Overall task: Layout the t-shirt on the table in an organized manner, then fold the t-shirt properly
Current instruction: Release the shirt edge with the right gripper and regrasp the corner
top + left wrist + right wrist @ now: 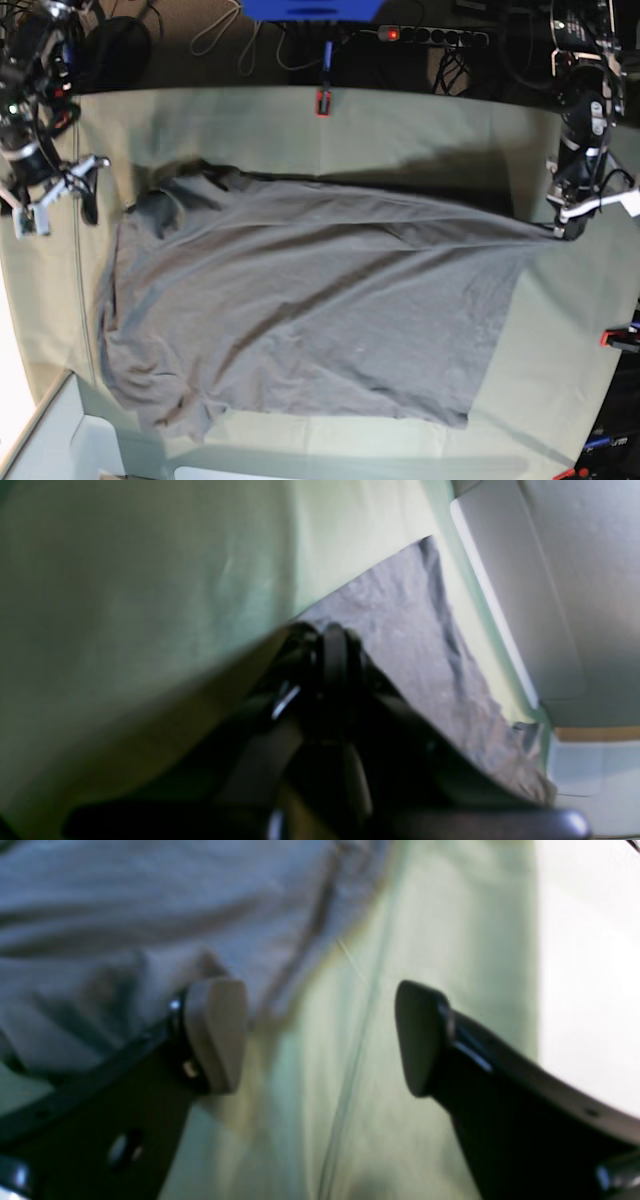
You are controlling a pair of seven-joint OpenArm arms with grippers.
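Layout step: left gripper point(568, 232) fingers clamped on the t-shirt point(300, 310) corner, right gripper point(320, 1037) fingers apart over the surface point(400, 130); next, probably grasp and flatten the opposite edge.

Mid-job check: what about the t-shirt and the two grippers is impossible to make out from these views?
- Left gripper: left wrist view is blurred and dark; its jaws look shut on the t-shirt.
- Collar label: too small in base view.
- The t-shirt's near-left hem: crumpled, layers unclear.
- Right gripper: open over the table; it is plainly not touching the cloth.
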